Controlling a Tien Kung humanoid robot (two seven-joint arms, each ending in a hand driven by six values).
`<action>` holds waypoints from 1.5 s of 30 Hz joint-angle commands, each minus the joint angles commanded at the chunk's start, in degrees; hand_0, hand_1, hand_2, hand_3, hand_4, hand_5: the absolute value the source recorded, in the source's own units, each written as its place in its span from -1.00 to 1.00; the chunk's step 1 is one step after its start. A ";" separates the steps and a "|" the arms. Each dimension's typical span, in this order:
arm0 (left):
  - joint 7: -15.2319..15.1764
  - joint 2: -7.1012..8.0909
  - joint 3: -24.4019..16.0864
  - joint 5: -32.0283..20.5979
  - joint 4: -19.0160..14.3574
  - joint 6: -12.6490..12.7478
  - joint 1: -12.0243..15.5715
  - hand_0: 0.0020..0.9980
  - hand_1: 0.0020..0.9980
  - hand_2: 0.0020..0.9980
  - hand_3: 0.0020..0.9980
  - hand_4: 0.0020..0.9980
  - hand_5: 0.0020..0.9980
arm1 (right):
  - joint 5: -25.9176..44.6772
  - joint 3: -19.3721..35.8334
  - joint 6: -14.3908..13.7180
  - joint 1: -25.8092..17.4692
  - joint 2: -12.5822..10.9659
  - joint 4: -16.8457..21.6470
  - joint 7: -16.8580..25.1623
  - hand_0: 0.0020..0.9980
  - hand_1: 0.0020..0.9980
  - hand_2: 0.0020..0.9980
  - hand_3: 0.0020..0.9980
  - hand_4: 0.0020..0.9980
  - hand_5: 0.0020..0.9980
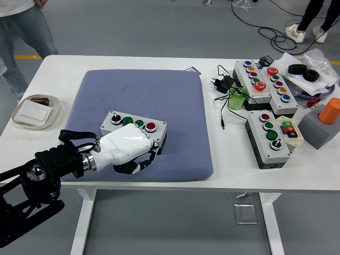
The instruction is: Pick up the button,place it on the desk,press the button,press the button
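The button box [135, 126], grey with a black knob, two green buttons and a red one in a row, lies on the blue-grey pad [159, 90] near its front. My left hand [139, 159], white with black fingertips, sits just in front of the box's near side, low on the pad. Its fingers [142, 161] are curled under the palm and hold nothing. They lie close against the box's front edge; contact cannot be told. All of the box's buttons are uncovered. The right arm does not show.
A small dish [34, 112] with a white switch sits at the table's left. Several more button boxes [268, 135], cables [226, 85] and an orange cylinder [330, 111] on a grey block crowd the right side. A person [21, 26] stands at the far left.
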 joint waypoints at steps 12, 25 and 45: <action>3.30 -1.47 1.79 0.50 4.21 -0.88 -1.18 -0.72 -0.93 -0.79 0.34 -0.15 -1.00 | -0.19 0.04 -0.01 0.06 0.05 0.00 -0.15 0.26 -0.05 0.08 0.16 -0.44 -0.96; 5.51 -1.80 0.44 0.50 5.91 -1.68 -1.78 -0.73 -0.94 -0.79 0.47 -0.15 -1.00 | -0.08 -0.18 0.10 0.13 -0.02 0.00 -0.07 0.26 -0.05 0.08 0.16 -0.44 -0.96; 6.91 -4.14 0.08 -1.00 8.91 0.17 -2.70 -0.75 -0.94 -0.81 0.60 -0.20 -1.00 | -0.55 -0.04 0.18 -0.20 -0.07 0.00 -0.05 0.26 -0.05 0.08 0.16 -0.44 -0.96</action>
